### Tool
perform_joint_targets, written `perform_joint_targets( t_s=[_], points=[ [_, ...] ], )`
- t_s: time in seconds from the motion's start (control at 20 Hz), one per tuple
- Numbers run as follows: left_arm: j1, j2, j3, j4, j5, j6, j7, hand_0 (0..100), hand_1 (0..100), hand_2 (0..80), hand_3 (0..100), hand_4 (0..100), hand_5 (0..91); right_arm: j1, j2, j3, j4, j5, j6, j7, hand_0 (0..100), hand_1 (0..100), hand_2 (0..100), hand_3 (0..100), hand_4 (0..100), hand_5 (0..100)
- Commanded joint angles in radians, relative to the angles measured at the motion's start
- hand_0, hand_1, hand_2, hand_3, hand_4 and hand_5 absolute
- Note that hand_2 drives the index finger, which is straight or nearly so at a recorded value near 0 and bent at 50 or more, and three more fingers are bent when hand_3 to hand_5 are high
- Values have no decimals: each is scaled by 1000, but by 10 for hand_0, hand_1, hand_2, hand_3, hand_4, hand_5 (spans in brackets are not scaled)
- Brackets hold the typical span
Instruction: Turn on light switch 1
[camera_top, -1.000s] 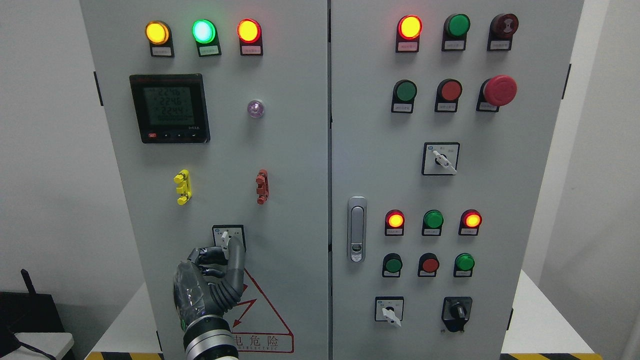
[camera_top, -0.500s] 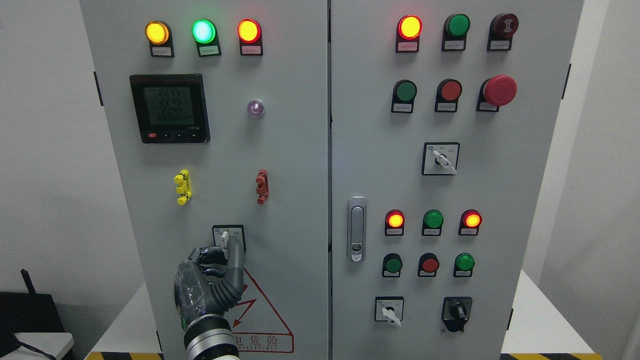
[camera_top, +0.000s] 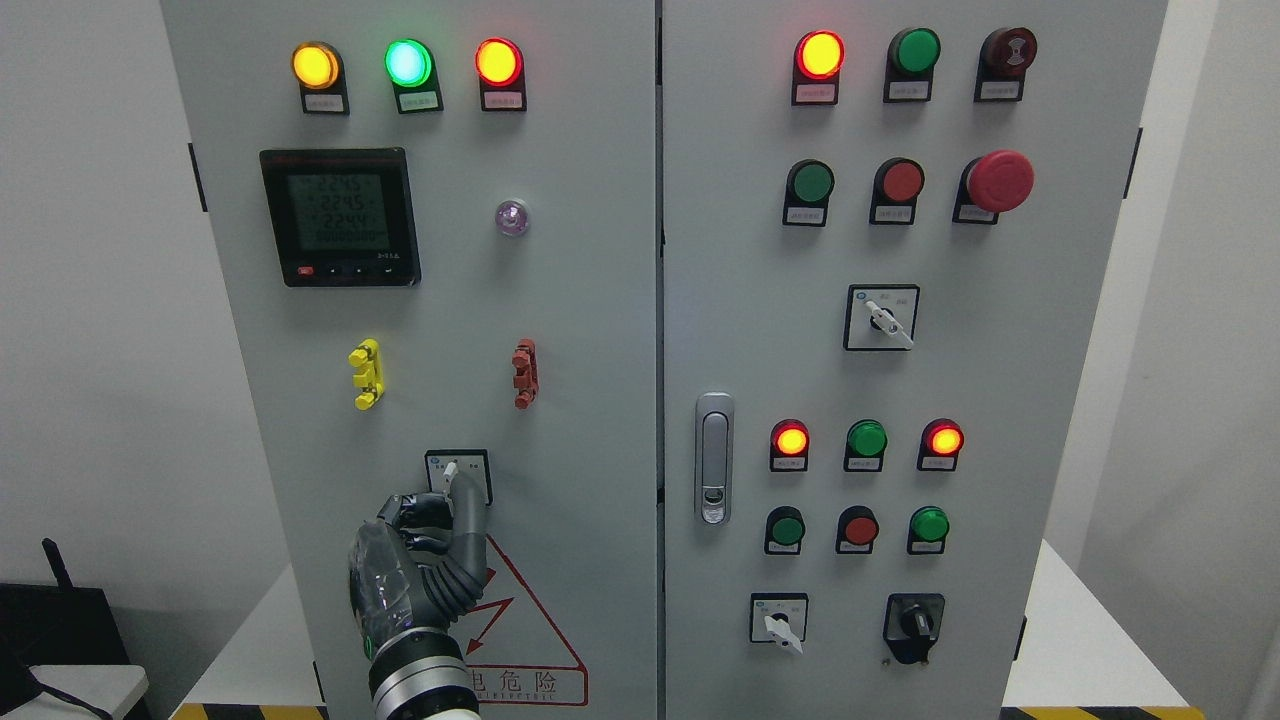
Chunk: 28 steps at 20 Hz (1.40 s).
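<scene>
A rotary selector switch (camera_top: 450, 469) with a white lever sits in a black-framed plate low on the cabinet's left door (camera_top: 580, 330). The lever points roughly straight up. My left hand (camera_top: 447, 503) comes up from the bottom edge and is pressed against the switch from below. Its grey thumb (camera_top: 468, 510) lies along the lever's right side, and the curled dark fingers (camera_top: 415, 512) close in from the left. The lower part of the switch is hidden behind the hand. My right arm does not show.
Lit lamps (camera_top: 408, 63), a meter display (camera_top: 339, 216), and yellow (camera_top: 364, 374) and red (camera_top: 524, 373) clips are above the hand. The right door carries buttons, an emergency stop (camera_top: 997, 181), a door handle (camera_top: 713, 458) and more selector switches (camera_top: 880, 317).
The thumb has slid a little to the left, closer against the white lever. The arm has otherwise held its place.
</scene>
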Motion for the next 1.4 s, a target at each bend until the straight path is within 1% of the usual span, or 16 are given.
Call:
perform_joint_targets(
  t_s=[0.0, 0.35, 0.9, 1.35],
  points=[
    [-8, 0, -1, 5, 0, -3, -2, 439, 352, 524, 659, 733, 710, 0, 0, 0, 0, -18, -1, 0, 120, 389, 0, 0, 0, 0],
    [-8, 0, -1, 5, 0, 3, -2, 478, 348, 528, 661, 736, 711, 0, 0, 0, 0, -18, -1, 0, 120, 389, 0, 0, 0, 0],
    [-8, 0, -2, 11, 0, 11, -5, 503, 361, 533, 667, 737, 714, 0, 0, 0, 0, -17, -1, 0, 120, 389, 0, 0, 0, 0],
    [-9, 0, -1, 11, 0, 13, -5, 557, 352, 543, 670, 741, 717, 0, 0, 0, 0, -18, -1, 0, 120, 389, 0, 0, 0, 0]
  ],
)
